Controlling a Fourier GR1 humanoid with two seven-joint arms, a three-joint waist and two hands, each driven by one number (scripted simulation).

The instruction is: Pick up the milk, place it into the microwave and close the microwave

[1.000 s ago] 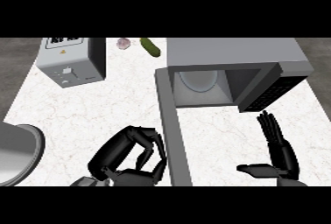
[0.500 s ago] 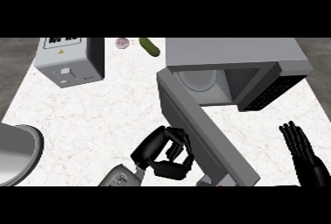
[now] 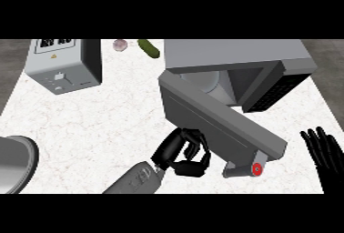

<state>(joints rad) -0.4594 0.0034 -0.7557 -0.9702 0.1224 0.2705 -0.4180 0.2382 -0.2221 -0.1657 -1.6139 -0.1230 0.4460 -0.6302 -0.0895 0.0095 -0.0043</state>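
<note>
the counter [image 3: 87, 132] has a white top with thin grey veins like marble, and beyond its far edge and at the right side the floor [image 3: 13, 59] is dark grey. the microwave [image 3: 235, 57] stands at the far right part of the counter, its grey top facing up. its door [image 3: 215, 118] is half open and swings out in a slant toward the near side, with a handle that carries a red round mark [image 3: 256, 169] at the near end. inside the opening a pale round plate [image 3: 208, 82] shows, but i cannot tell if the milk is in there; the milk is not visible anywhere. the left hand [image 3: 180, 154] is at the outer face of the door, fingers curled and touching the door panel, holding nothing that i can see. the right hand [image 3: 326, 154] shows at the right edge with fingers straight and pointing up, holding nothing. a grey toaster [image 3: 64, 63] stands at the far left. a green cucumber [image 3: 149, 48] and a small pale garlic [image 3: 120, 44] lie at the far edge. a round metal pan [image 3: 13, 164] is cut by the left edge.
</note>
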